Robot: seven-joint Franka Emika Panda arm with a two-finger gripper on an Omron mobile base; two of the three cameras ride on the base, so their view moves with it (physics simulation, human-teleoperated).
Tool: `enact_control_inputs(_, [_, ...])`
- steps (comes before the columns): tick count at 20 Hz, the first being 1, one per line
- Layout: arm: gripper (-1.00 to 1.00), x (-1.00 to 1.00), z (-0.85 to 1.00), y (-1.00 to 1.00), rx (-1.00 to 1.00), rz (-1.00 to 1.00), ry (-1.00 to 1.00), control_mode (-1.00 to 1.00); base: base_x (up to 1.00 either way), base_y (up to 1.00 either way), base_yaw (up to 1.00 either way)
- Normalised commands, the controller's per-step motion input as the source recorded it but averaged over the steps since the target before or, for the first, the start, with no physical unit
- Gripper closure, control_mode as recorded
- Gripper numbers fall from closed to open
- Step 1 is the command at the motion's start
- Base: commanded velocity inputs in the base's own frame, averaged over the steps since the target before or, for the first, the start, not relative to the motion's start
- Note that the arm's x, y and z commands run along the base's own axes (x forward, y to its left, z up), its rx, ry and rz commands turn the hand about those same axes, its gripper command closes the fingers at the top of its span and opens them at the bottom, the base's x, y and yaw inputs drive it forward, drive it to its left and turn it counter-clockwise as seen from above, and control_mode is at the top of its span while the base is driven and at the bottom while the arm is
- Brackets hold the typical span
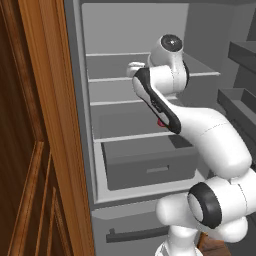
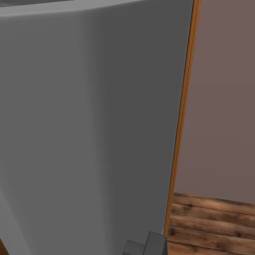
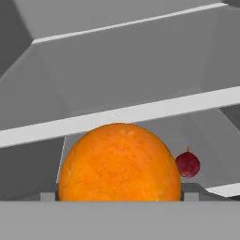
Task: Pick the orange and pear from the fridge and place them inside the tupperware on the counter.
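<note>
Hand [image 3: 119, 197] at orange [image 3: 119, 161]; pear [image 3: 188, 164] beside

The fridge [image 1: 150, 125] stands open, tall and grey, with pale shelves stacked above a closed grey drawer and racks along its door at the right. In the hand view the orange [image 3: 119, 161] looms large and close, bright and round with a finely dimpled skin, low in the frame. The pear [image 3: 188, 164], small, dark red and roundish with a short stem pointing up, lies on a shelf farther back, just beside the orange's right edge.
</note>
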Motion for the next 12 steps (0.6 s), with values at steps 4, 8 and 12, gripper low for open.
enact_control_inputs(4, [1.0,-0.59,0.08,0.0,0.06,0.0,-0.01,-1.0,0.0,0.0,0.0])
enact_control_inputs(8, [1.0,-0.62,0.03,0.0,0.06,0.0,0.0,-1.0,0.0,0.0,0.0])
enact_control_inputs(12, [1.0,-0.45,0.0,0.0,0.02,0.0,0.0,1.0,-0.14,0.0,0.0])
